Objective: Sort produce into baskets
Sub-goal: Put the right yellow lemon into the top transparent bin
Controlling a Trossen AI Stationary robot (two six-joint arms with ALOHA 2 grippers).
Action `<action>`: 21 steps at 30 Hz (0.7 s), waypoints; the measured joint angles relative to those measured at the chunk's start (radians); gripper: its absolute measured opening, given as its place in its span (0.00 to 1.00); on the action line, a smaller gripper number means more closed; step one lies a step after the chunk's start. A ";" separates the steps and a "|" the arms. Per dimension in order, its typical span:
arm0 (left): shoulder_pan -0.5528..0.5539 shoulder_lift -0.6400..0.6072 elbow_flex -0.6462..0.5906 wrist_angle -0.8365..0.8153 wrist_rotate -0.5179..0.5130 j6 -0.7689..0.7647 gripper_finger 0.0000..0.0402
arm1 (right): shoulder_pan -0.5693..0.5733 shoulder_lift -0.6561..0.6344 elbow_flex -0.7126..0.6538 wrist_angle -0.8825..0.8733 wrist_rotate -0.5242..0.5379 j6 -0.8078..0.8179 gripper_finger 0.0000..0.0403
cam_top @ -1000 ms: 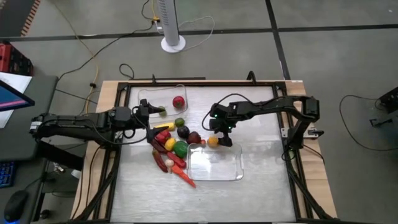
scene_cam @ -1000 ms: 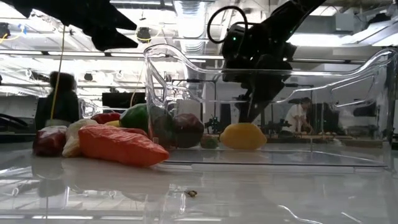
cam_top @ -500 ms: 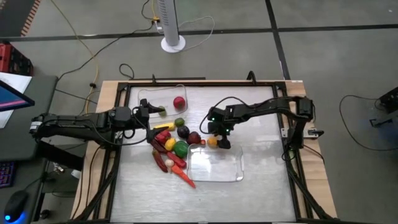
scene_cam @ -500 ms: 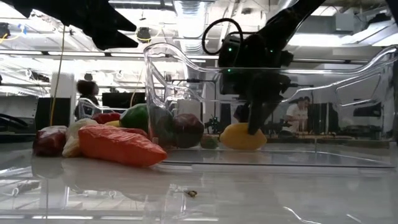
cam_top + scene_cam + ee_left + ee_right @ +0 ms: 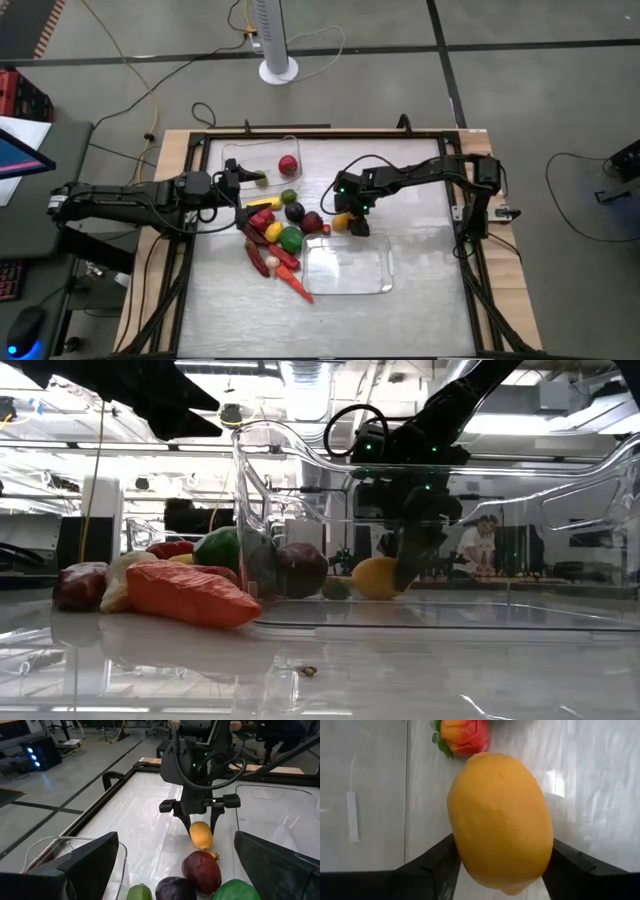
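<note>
Your right hand (image 5: pixel 346 222) sits at the centre of the overhead frame, its dark fingers (image 5: pixel 432 865) pressed against both sides of a smooth yellow-orange oval toy fruit (image 5: pixel 500 822), grasping it on the pale counter (image 5: pixel 420 300) just above the middle of the upper edge of the clear plastic rectangular basket (image 5: pixel 345 268) in the lower middle. In the low frame that fruit (image 5: pixel 378 577) shows at centre, touching the counter behind the basket's see-through wall (image 5: pixel 520 540). A small red-orange piece with green leaves (image 5: pixel 464 735) lies just beyond it.

Your left hand (image 5: pixel 243 178) waits in the left half of the overhead frame, fingers spread and holding nothing, at the lower edge of a second clear basket (image 5: pixel 262 160) that contains a round red fruit (image 5: pixel 288 163).

The rest of the produce is heaped left of centre: a dark purple round piece (image 5: pixel 295 211), a dark red round piece (image 5: pixel 312 221), a green round piece (image 5: pixel 290 238) and a long orange carrot (image 5: pixel 297 287), all on the counter outside both baskets.
</note>
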 joint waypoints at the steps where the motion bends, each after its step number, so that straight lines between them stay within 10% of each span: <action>1: 0.000 0.000 0.000 0.000 0.000 0.000 0.96 | 0.000 0.000 0.006 -0.008 0.001 -0.001 0.61; 10: 0.000 -0.008 0.039 -0.074 -0.003 -0.006 0.96 | -0.008 -0.039 0.169 -0.092 0.109 -0.068 0.60; 21: -0.007 -0.083 0.075 -0.148 -0.040 0.028 0.96 | -0.082 0.050 0.315 0.481 0.114 -0.143 0.61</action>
